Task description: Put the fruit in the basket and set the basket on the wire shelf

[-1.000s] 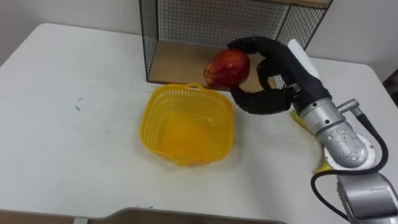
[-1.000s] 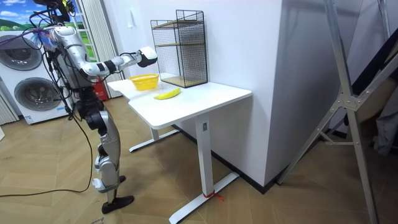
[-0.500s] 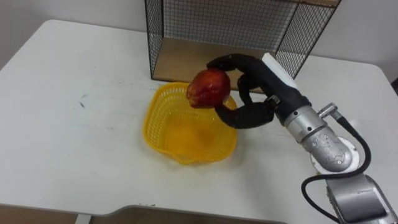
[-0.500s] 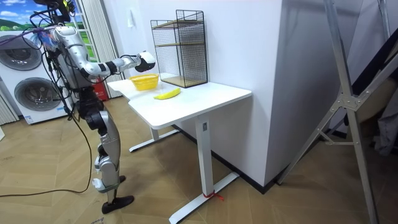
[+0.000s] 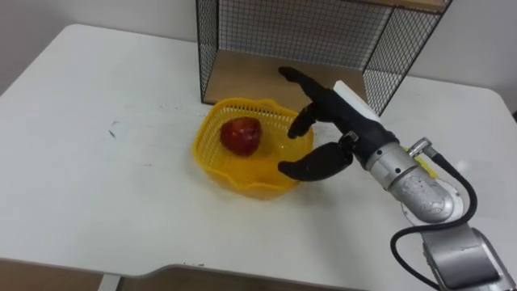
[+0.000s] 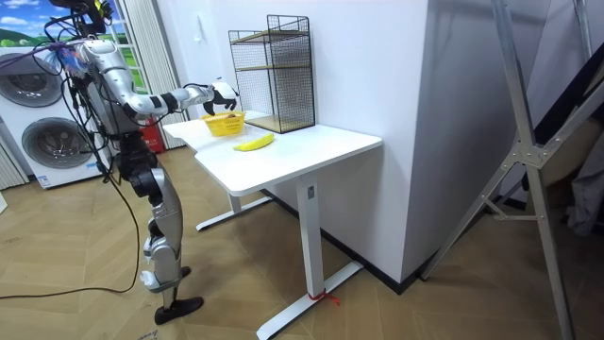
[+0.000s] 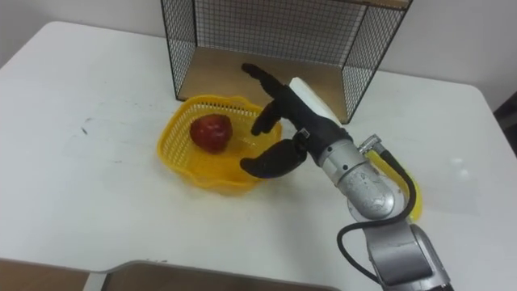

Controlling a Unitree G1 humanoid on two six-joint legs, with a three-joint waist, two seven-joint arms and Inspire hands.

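red apple lies inside yellow basket, toward its left side; right hand hangs over basket's right rim, fingers only partly open, thumb apart below them, holding nothing; basket sits on white table just before wire shelf; banana on table, apart from basket

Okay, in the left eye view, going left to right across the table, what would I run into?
Dark mark → apple, lying in the basket → right robot hand, open over the basket's right rim.
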